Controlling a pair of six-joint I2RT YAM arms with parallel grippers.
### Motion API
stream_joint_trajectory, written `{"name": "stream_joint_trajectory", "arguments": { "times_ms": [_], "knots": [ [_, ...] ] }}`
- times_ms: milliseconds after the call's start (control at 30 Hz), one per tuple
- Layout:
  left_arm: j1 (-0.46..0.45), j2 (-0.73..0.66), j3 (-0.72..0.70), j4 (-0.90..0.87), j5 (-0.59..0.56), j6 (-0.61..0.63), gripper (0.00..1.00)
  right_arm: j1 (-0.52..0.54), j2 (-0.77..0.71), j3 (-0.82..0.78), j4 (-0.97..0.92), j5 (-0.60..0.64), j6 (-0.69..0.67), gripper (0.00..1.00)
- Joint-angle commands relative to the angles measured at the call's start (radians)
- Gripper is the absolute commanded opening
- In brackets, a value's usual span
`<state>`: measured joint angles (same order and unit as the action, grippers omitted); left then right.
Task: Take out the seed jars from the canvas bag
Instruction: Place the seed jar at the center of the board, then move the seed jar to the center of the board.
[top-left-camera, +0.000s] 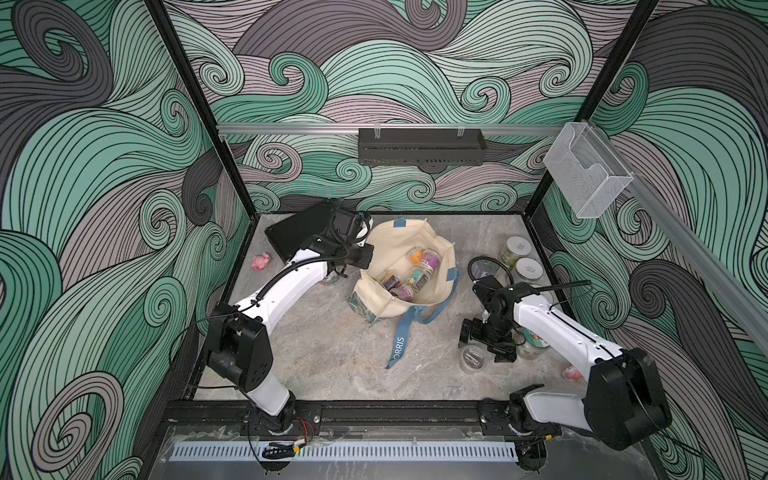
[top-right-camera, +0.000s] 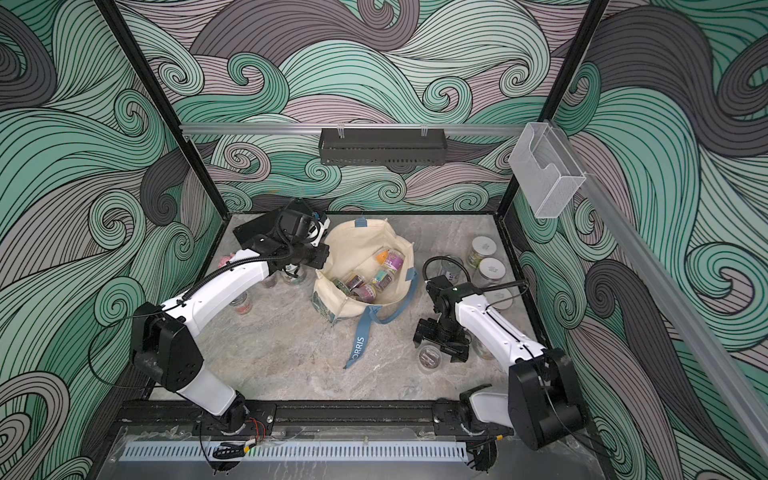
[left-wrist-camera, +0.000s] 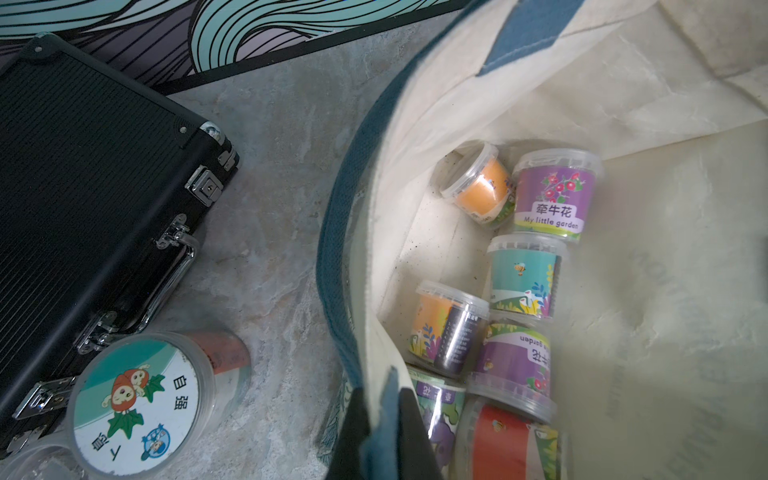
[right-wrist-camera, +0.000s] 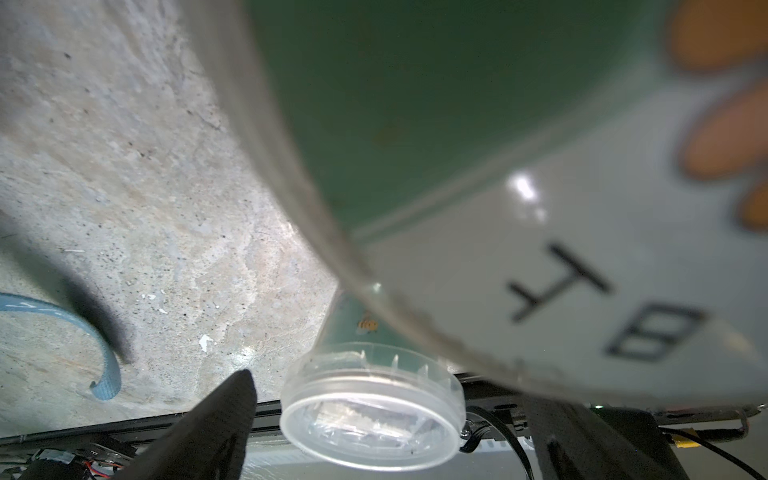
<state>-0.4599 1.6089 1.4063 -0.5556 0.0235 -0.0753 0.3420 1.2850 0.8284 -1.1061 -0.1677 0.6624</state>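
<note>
The seed jars (left-wrist-camera: 528, 274) are looking light, rigid and slippery, so grip across the labelled wall; left gripper (left-wrist-camera: 390, 449) is pinching the canvas bag (left-wrist-camera: 374, 208) rim, right gripper (right-wrist-camera: 388, 388) is gaping, empty.

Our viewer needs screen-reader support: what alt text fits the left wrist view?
Open canvas bag holding about seven labelled seed jars jumbled at its bottom. Beside it on the table sit a black hard case and a jar with a cartoon-sticker lid.

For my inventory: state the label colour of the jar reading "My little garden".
Purple with red flowers; the jar shows best in the left wrist view.
</note>
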Motion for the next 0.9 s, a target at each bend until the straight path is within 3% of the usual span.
{"name": "stream_joint_trajectory", "arguments": {
  "times_ms": [0,167,267,500,567,867],
  "knots": [
    [0.019,0.010,0.035,-0.005,-0.009,0.000,0.00,-0.003,-0.067,0.053,-0.071,0.039,-0.012,0.99],
    [0.026,0.011,0.034,-0.002,0.001,0.000,0.00,0.023,-0.161,0.108,-0.125,0.013,-0.067,0.99],
    [0.029,0.013,0.037,-0.001,0.013,0.003,0.00,0.097,-0.202,0.130,-0.121,-0.023,-0.074,0.94],
    [0.030,0.017,0.036,-0.002,0.015,0.005,0.00,0.337,-0.229,0.119,-0.040,0.017,-0.037,0.60],
    [0.029,0.017,0.036,-0.001,0.013,0.005,0.00,0.388,-0.211,0.107,-0.024,0.039,-0.026,0.55],
    [0.031,0.022,0.036,-0.003,0.016,0.006,0.00,0.529,-0.100,0.017,0.103,0.115,0.034,0.55]
  ]
}}
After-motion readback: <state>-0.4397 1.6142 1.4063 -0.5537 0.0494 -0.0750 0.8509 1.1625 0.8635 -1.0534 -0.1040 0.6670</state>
